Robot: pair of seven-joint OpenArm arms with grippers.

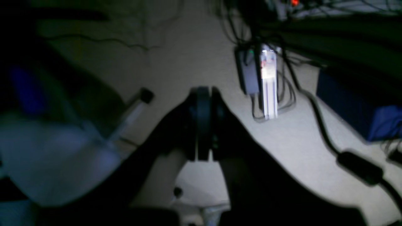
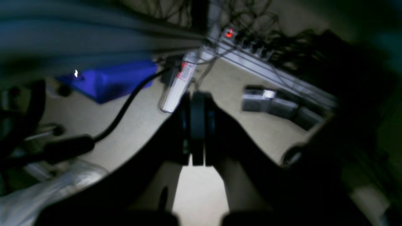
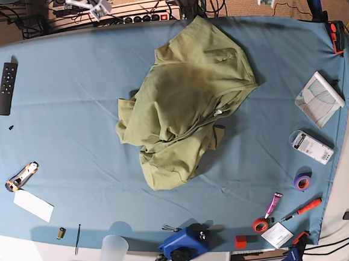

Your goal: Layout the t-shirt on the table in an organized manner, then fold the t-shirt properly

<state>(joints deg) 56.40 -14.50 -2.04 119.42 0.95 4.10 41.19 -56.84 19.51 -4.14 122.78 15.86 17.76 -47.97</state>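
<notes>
Both grippers, left gripper (image 1: 203, 125) and right gripper (image 2: 198, 125), are closed and empty, off the table (image 3: 73, 144); the crumpled t-shirt (image 3: 187, 105) lies centrally, long axis diagonal, neither arm evidently nearer.

t-shirt (image 3: 184, 105): soft matt olive cloth, rumpled and creased
desk (image 3: 73, 144): teal cloth cover, matt, mostly smooth
cup (image 3: 112, 255): frosted translucent plastic
remote (image 3: 7, 88): black matt plastic
tape roll (image 3: 302, 181): purple, slight sheen
card (image 3: 33, 205): white paper, flat

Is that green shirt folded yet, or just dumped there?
Not folded: the t-shirt lies crumpled in a loose heap on the table.
</notes>
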